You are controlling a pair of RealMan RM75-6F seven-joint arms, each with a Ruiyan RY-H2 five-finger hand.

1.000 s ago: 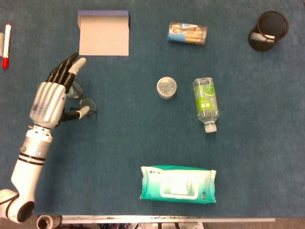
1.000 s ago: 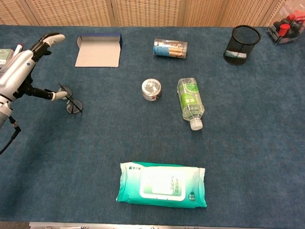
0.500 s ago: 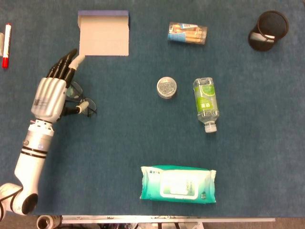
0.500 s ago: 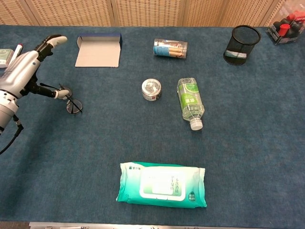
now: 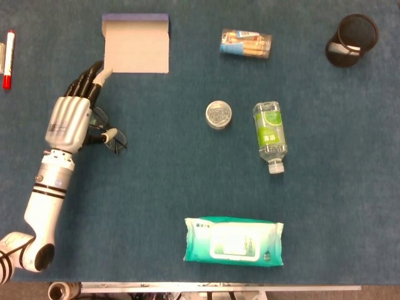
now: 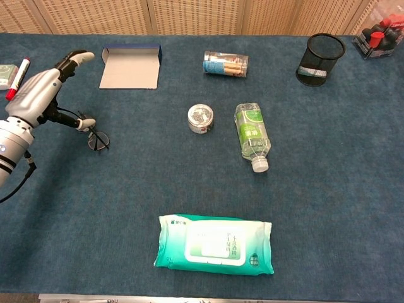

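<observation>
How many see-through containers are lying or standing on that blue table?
3: a plastic bottle lying on its side right of centre, a small round tin just left of it, and a clear tub on its side farther back. None seems hidden.

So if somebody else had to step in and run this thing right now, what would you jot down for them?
Left hand: fingers spread, hovering over the glasses, thumb tip beside the frame. Whether it touches them cannot be told; nothing looks lifted.
Right hand: not in view.
Glasses: folded, lying on the blue table just below the open case.
Also on the table: tin, bottle on its side, wipes, mesh cup.
Done: hand is over the glasses.
Left: by the look of it, gripping and lifting them. The case is empty and open nearby.
</observation>
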